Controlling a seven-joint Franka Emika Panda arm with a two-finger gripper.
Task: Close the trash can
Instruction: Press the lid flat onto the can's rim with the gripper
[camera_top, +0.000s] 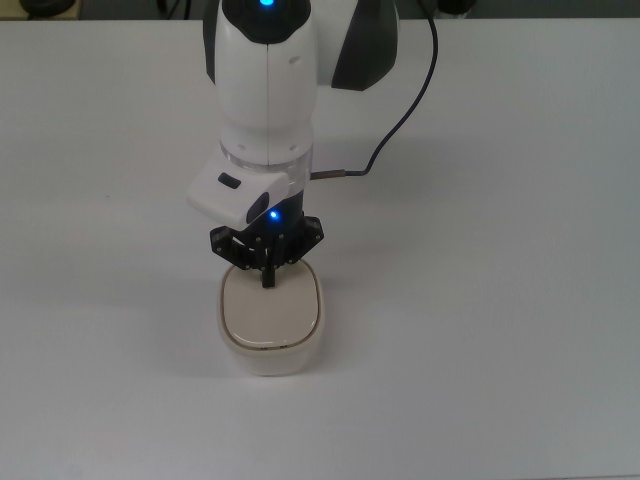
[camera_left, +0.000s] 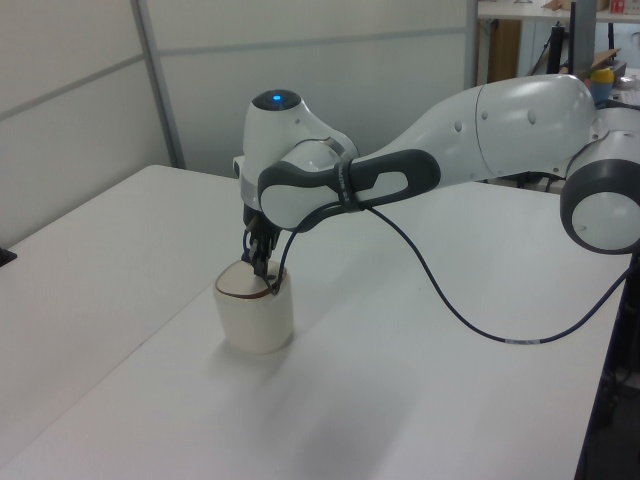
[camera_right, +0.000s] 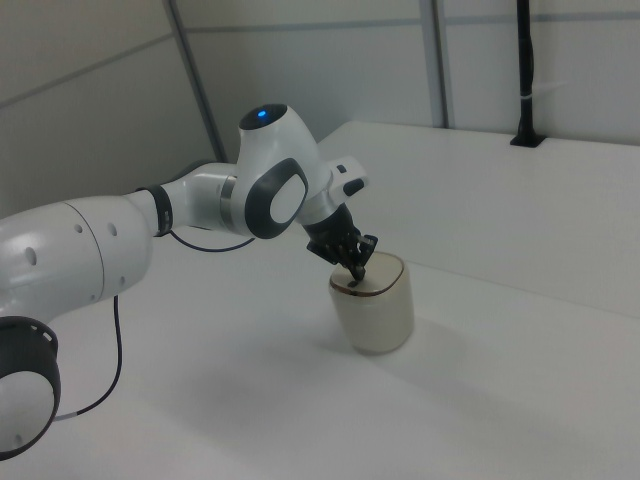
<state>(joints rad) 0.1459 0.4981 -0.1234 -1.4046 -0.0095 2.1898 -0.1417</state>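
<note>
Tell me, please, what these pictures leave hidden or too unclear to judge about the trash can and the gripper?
- Back rim of the trash can: in the top view, covered by the gripper.
- Whether the lid sits fully flush: too small in the left view and the right view.
- Contact between fingertips and lid: not resolvable in any view.
- The arm's base: cut off by the edges in all three views.
</note>
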